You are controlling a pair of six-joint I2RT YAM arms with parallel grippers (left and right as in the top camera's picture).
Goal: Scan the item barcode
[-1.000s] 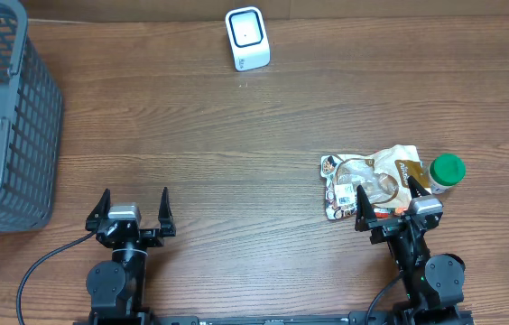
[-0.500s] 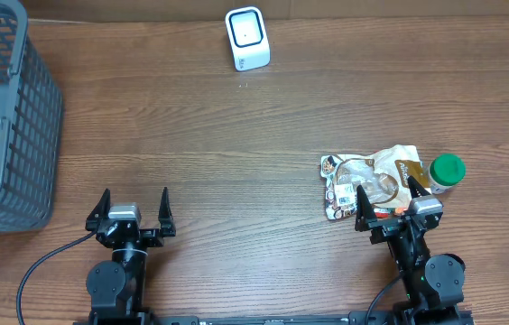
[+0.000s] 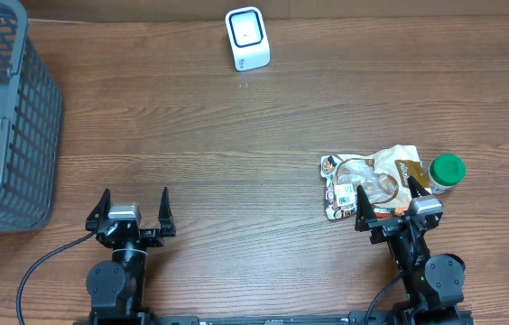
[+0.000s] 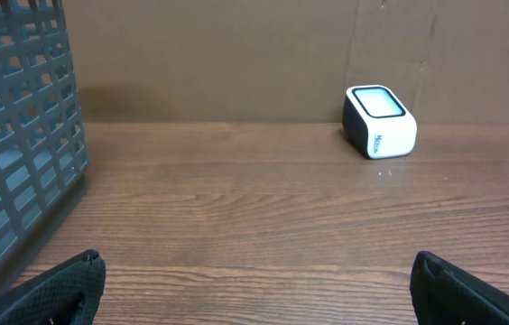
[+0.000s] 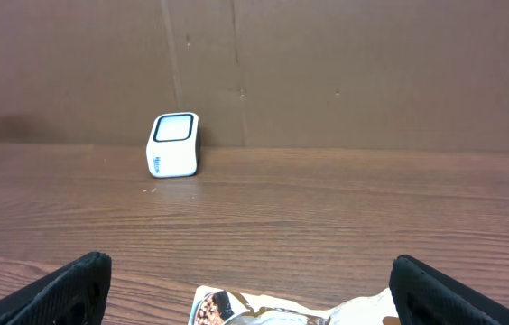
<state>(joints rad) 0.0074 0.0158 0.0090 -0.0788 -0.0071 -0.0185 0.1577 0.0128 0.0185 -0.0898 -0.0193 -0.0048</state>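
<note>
Here, left gripper and right gripper gape empty; the crumpled brown foil snack packet just before the right should be pinched at an edge, sparing its white barcode label.

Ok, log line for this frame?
phase: not started | left gripper: open, empty | right gripper: open, over bag's near edge | bag: lying beside bottle | scanner: far edge, untouched
</note>
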